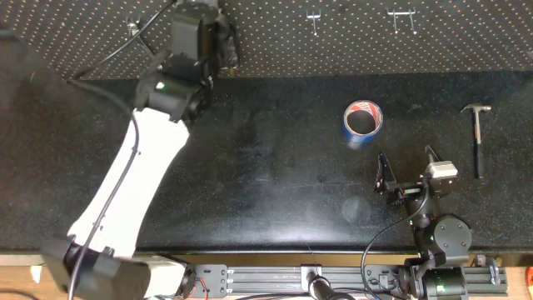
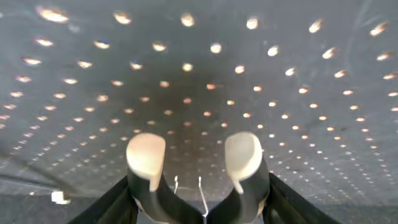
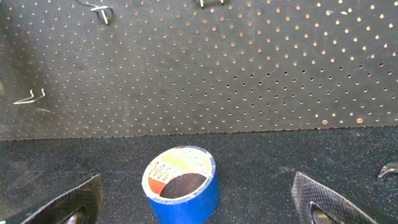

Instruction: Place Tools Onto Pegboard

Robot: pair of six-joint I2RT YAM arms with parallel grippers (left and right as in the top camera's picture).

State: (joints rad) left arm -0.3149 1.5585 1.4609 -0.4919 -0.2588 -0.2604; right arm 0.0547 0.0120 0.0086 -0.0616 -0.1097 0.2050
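Mia: Left gripper [image 2: 194, 155] first, since its own camera is right on top of it. How do the pale tips [image 2: 147, 155] stand?

Tom: They are the ends of a black tool between the gripper's dark fingers, spread apart, with bare perforated board showing through the gap. They face the pegboard [image 1: 350, 37], which rises along the tabletop's far edge, and the gripper is up against its left part. I cannot tell whether the tips touch it.

Mia: And the left arm [image 1: 133, 167] itself?

Tom: It stretches from the front left corner of the tabletop [image 1: 266, 183] all the way to the far edge.

Mia: Where are the tools?

Tom: One is at the left gripper; the other two lie on the tabletop's right half. The blue tape roll [image 1: 363, 122] stands with its opening upward, closer to the far edge than to the front. The hammer [image 1: 476, 137] lies near the right edge, head toward the pegboard, handle pointing at the front edge.

Mia: What about the right gripper [image 1: 405, 154]?

Tom: Low over the tabletop near the front right, its dark fingers released and wide, grasping nothing. The tape roll sits just ahead of them, apart from both, and the hammer is off to its right.

Mia: Anything on the board?

Tom: Metal hooks [image 1: 314, 17] stick out near its upper part, above the tape roll.
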